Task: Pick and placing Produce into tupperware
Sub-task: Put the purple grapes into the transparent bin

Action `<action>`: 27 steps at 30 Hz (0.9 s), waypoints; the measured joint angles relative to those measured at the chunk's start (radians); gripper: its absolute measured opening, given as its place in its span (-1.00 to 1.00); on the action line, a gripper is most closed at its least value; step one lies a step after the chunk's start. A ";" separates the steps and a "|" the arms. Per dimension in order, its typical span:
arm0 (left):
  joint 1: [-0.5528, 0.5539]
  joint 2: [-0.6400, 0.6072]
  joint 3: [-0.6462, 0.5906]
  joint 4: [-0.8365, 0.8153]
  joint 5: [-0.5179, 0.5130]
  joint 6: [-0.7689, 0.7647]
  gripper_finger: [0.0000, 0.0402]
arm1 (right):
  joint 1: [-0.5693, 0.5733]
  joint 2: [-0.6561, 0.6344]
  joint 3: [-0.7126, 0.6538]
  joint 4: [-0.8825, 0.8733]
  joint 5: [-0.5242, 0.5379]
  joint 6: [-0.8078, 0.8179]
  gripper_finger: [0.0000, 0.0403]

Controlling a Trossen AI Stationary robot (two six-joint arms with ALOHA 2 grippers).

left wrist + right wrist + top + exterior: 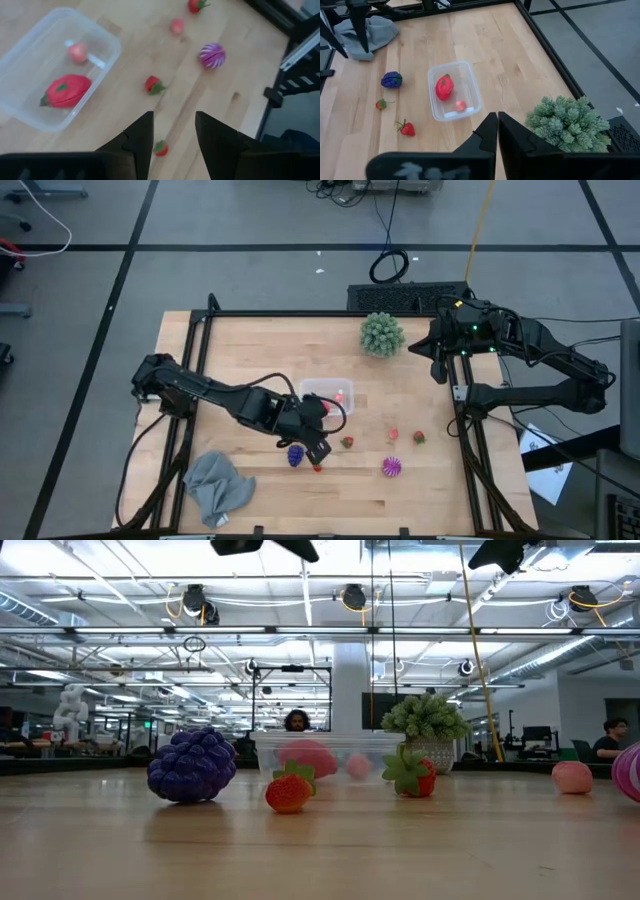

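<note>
The clear tupperware (322,388) stands mid-table and holds a red toy (65,91) and a small pink one (77,52). On the wood near it lie a dark purple berry (296,455), a tiny red fruit (317,467), a strawberry (347,442), a pink piece (393,437), a red-and-green piece (419,437) and a striped magenta ball (391,468). My left gripper (315,442) hovers open just near of the tupperware; the tiny red fruit (160,148) shows between its fingers, below them. My right gripper (438,365) waits shut by the far right, beside the green ball.
A green spiky ball (382,333) stands near the far edge. A grey cloth (215,485) lies crumpled at the near left corner. Black frame rails (462,420) run along the table's left and right sides. Bare wood shows along the near edge, to the right of the cloth.
</note>
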 joint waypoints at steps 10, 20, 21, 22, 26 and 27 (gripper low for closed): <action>0.006 0.000 0.000 -0.053 -0.050 -0.122 -0.27 | 0.000 0.000 0.000 0.000 0.000 -0.010 -0.98; -0.031 0.082 0.001 -0.387 -0.017 -0.766 -0.27 | 0.000 0.000 0.000 -0.001 0.000 -0.061 -0.98; -0.035 0.096 0.001 -0.381 -0.007 -0.789 -0.27 | 0.000 0.000 0.000 -0.001 0.000 -0.061 -0.98; -0.038 0.110 0.001 -0.371 0.007 -0.802 -0.27 | 0.000 0.000 0.000 -0.002 0.000 -0.061 -0.98; -0.040 0.168 0.001 -0.364 0.060 -0.825 -0.27 | 0.000 -0.002 0.000 -0.005 0.000 -0.061 -0.98; -0.040 0.177 0.001 -0.364 0.069 -0.827 -0.27 | 0.000 -0.002 0.000 -0.005 0.000 -0.061 -0.98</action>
